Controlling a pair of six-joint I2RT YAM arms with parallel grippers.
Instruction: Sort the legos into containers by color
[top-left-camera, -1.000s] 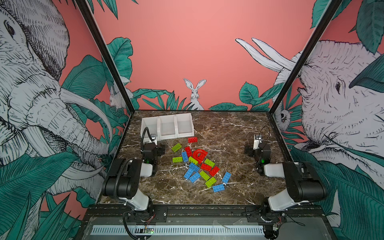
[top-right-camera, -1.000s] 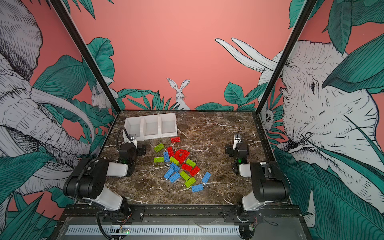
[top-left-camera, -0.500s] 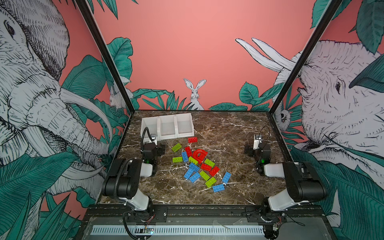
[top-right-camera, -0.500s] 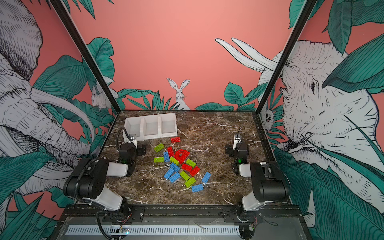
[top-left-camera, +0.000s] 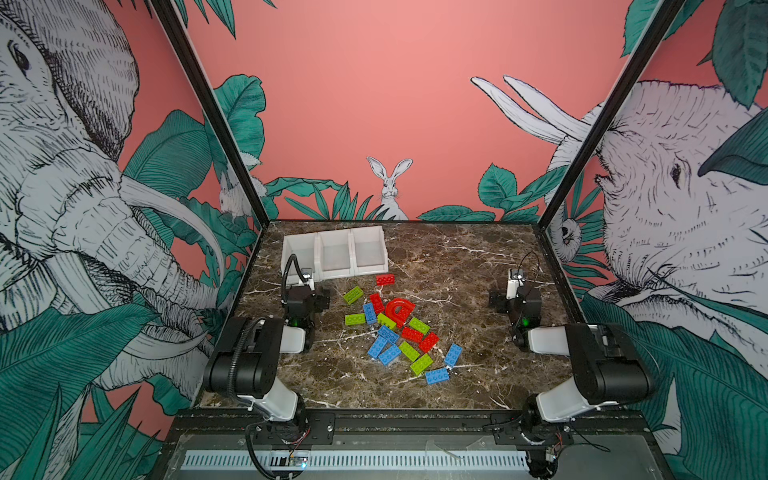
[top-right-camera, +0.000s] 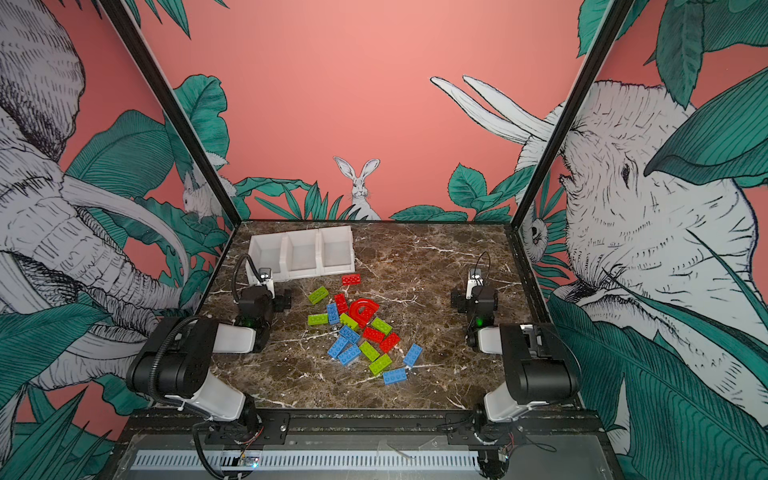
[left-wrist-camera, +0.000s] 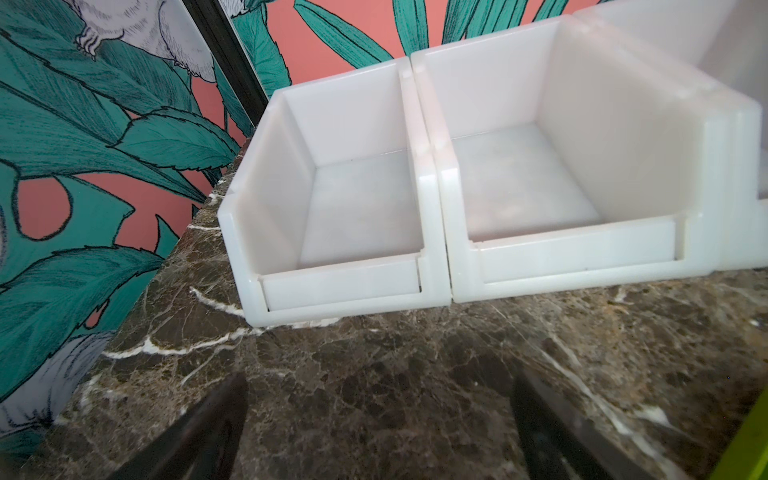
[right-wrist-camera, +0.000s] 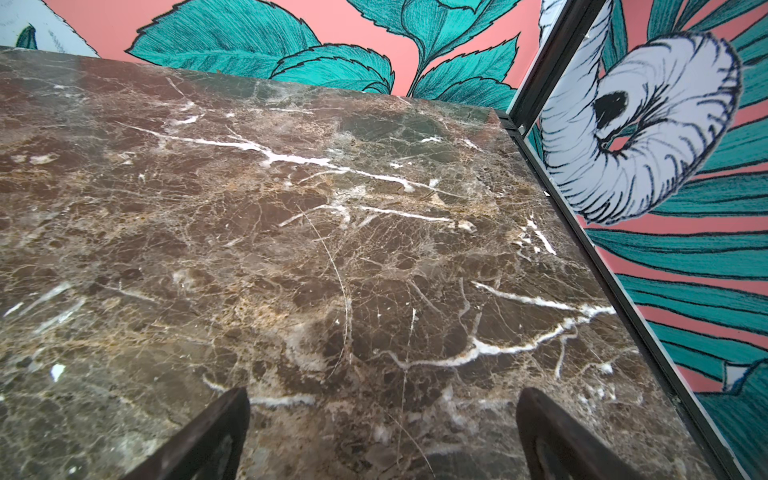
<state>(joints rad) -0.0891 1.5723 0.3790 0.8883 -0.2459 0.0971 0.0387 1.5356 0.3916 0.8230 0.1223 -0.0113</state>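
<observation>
Legos (top-left-camera: 395, 328) lie scattered mid-table in both top views, some overlapping, so their count is unclear; the three white containers (top-left-camera: 334, 253) stand at the back left. The left gripper (left-wrist-camera: 380, 380), jaws apart, faces them, the third bin cut off at the frame edge. The right gripper (right-wrist-camera: 382, 395), jaws likewise spread, hovers over the marble table (right-wrist-camera: 291, 249).

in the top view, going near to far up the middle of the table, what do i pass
frontmost blue brick → lime brick just behind it → red arch piece → lone red brick → row of white bins
</observation>
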